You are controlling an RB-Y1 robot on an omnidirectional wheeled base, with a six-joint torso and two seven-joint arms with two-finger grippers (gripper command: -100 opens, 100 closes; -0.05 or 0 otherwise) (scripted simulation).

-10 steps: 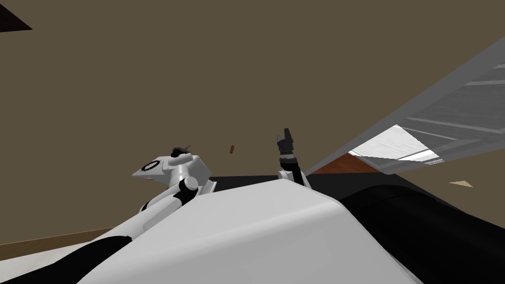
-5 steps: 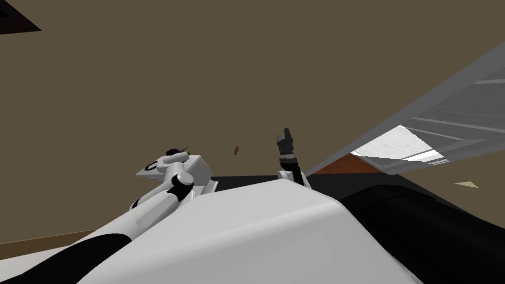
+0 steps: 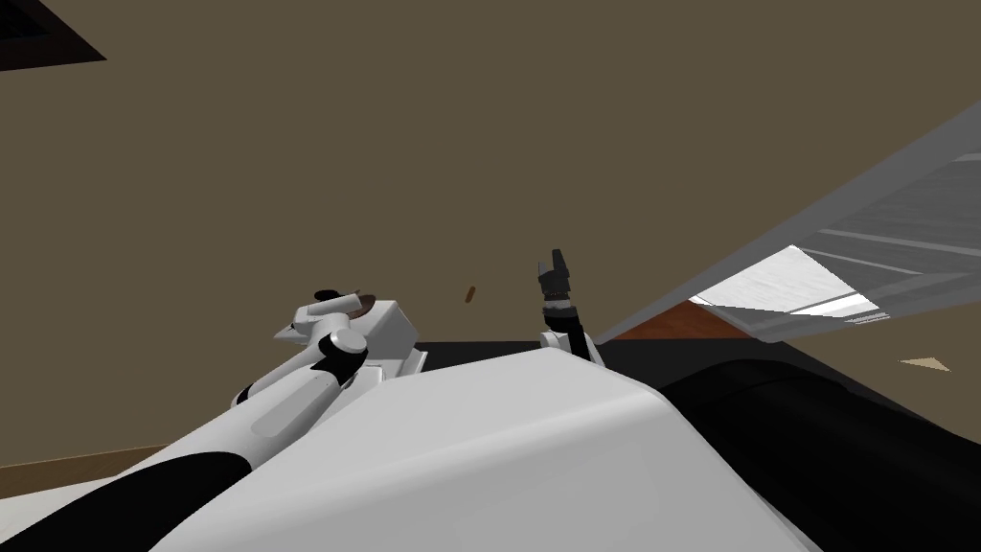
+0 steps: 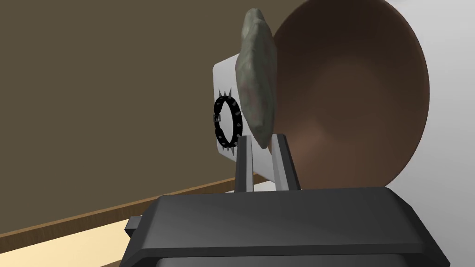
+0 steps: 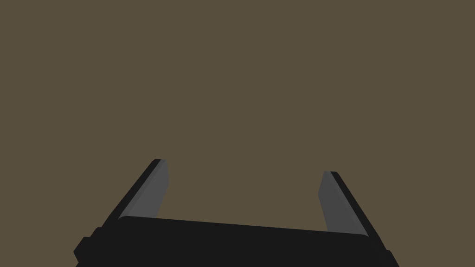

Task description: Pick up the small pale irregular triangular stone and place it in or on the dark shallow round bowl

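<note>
— Pale grey-green irregular stone (image 4: 256, 83): clamped in left gripper (image 4: 261, 137); arm has swung it to the rim of dark brown shallow round bowl (image 4: 352, 92), mid white stand (image 4: 457, 139).
— Release likely next. Right gripper (image 5: 243, 167) spread, idle.

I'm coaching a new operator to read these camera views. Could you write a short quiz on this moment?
1. True or false: the left gripper is shut on the grey-green stone.
2. What lies on the white surface near the brown bowl? A) a black spiked ring B) a red cup C) a spoon
3. Fill in: the right gripper has its fingers ____.
Key: 1 true; 2 A; 3 open.
</note>
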